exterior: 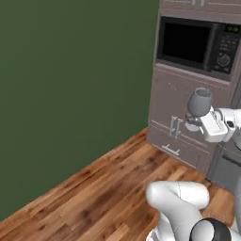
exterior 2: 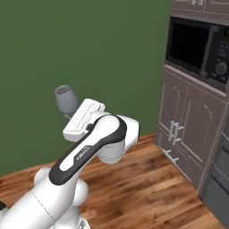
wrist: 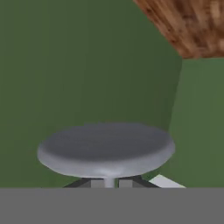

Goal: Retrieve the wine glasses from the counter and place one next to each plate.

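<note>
tool (exterior: 193,123) clamped on wine glass (exterior: 199,102) (upright), green wall (exterior: 70,84)

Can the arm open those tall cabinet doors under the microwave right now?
Probably not: the gripper is shut on a wine glass, so the door handles can't be gripped until it's set down.

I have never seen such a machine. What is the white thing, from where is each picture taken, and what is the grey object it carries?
The white thing is a robot arm on a driving base. Two pictures come from cameras on that base, behind the arm to its left and right. The third comes from a camera on the hand. Its gripper is shut on the stem of a grey wine glass, held upright. In the hand view, the grey disc is the glass's foot. Around are a green wall, a wooden floor and brown cabinets with a microwave.
</note>
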Motion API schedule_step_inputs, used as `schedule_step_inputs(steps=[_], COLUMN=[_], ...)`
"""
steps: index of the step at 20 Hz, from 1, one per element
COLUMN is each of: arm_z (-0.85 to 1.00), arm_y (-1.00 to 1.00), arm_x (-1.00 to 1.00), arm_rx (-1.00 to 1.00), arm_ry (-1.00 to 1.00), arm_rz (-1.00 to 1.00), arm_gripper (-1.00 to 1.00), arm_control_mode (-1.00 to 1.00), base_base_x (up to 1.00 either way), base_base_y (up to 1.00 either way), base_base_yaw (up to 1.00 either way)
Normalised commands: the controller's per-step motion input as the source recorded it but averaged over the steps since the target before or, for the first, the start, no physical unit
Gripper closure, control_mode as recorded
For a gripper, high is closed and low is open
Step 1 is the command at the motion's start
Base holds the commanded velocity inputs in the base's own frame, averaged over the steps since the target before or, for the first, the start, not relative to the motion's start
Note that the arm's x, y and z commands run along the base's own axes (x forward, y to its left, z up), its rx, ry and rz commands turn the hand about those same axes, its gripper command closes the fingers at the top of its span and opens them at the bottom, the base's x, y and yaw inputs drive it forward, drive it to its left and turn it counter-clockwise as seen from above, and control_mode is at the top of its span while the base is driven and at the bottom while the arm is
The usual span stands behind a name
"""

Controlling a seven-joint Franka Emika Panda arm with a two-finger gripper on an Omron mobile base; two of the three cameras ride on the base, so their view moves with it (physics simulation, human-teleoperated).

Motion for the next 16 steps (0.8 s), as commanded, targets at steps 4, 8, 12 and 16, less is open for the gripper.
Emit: schedule_step_inputs(steps=[4,8,12,16], arm_z=[0.00,0.00,0.00,0.00], arm_y=[0.00,0.00,0.00,0.00], arm_x=[0.00,0.00,0.00,0.00], arm_rx=[0.00,0.00,0.00,0.00], arm_ry=[0.00,0.00,0.00,0.00], arm_rz=[0.00,0.00,0.00,0.00], arm_gripper=[1.00,1.00,1.00,1.00], arm_control_mode=[1.00,1.00,1.00,1.00], base_base_x=[-0.01,0.00,0.00,0.00], base_base_y=[0.23,0.23,0.26,0.29], base_base_yaw=[0.95,0.94,0.93,0.90])
